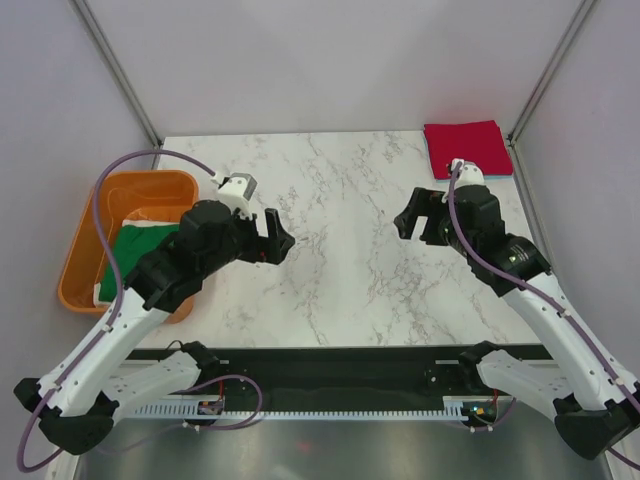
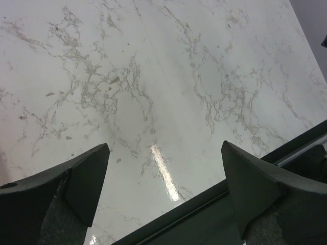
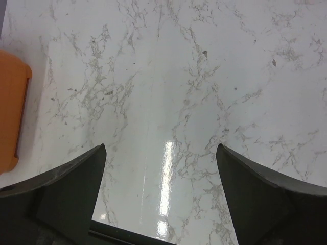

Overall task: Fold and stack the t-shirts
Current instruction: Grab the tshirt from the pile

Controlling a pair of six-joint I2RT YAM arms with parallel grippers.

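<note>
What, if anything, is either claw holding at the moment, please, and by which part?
Nothing is held. The left claw and the right claw both stand open and empty above the marble table.

- The red t-shirt (image 1: 464, 148) is folded into a flat, neat rectangle. It lies at the far corner of the marble table (image 1: 340, 200), toward 1 o'clock in the top view.
- A pale blue t-shirt (image 1: 497, 174) lies directly under the red one. Only a thin strip shows along the red one's near edge, toward 6 o'clock of it.
- The bright green t-shirt (image 1: 140, 255) is plain, unfolded and loosely crumpled. It sits inside the orange tub (image 1: 75, 262) at the table's 9 o'clock side.
- A white cloth (image 1: 150, 214) shows in the same tub, touching the green t-shirt at its 12 o'clock side. Whether it carries print cannot be told.
</note>
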